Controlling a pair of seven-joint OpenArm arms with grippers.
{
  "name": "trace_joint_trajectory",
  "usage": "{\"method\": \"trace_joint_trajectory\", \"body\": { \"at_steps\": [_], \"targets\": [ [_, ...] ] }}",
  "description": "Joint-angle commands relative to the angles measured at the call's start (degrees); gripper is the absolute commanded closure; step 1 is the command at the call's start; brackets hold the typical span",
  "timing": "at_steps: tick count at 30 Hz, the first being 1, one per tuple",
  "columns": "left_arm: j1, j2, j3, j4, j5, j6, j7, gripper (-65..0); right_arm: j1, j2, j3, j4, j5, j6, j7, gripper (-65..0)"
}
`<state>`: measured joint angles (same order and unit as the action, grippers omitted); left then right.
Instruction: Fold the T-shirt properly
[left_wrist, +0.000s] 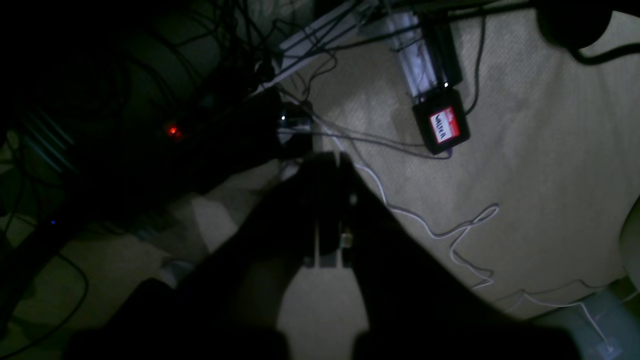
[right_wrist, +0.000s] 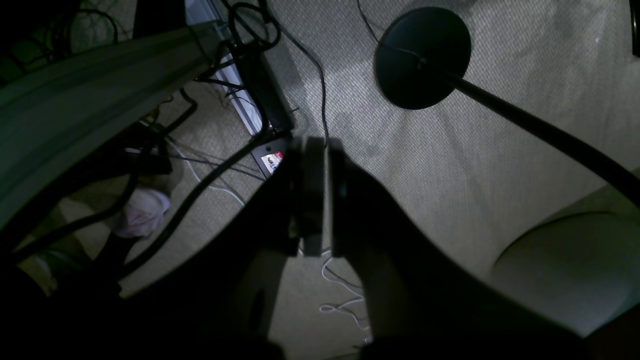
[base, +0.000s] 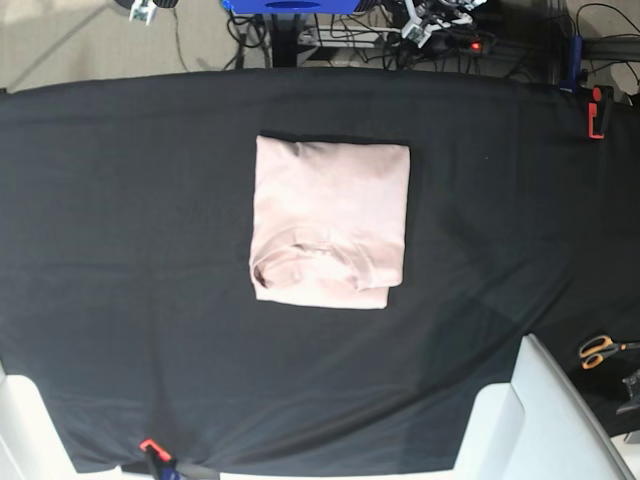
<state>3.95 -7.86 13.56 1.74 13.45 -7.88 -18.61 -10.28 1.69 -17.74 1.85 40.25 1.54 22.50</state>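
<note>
The T-shirt (base: 330, 222) is seen folded into a compact rectangle, lying flat at the middle of the black-clothed surface (base: 120, 250). Orange-handled scissors (base: 598, 350) lie near the right edge. Both jaws, left gripper (left_wrist: 330, 165) and right gripper (right_wrist: 316, 147), are pressed closed, empty, above carpeted floor.

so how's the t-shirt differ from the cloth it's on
The T-shirt is pale pink; the cloth is black. The T-shirt is folded into a compact rectangle; the cloth lies spread wide, clamped at its edges. The T-shirt covers only a small middle patch of the cloth. Both are plain, unprinted fabric.
</note>
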Motion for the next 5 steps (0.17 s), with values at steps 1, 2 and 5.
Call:
{"method": "trace_joint_trajectory", "body": {
  "at_steps": [1,2,5],
  "targets": [
    [-0.3,-0.2,0.0,0.1,0.0,0.1,-0.6,0.0,0.5,0.3,-0.1,0.0,-0.1,0.0,0.6,-2.1],
    [-0.5,-0.2,0.0,0.1,0.0,0.1,-0.6,0.0,0.7,0.4,-0.2,0.0,-0.1,0.0,0.6,-2.1],
    [-0.6,0.1,0.0,0.1,0.0,0.1,-0.6,0.0,1.4,1.2,-0.2,0.0,-0.2,0.0,0.6,-2.1]
  ]
}}
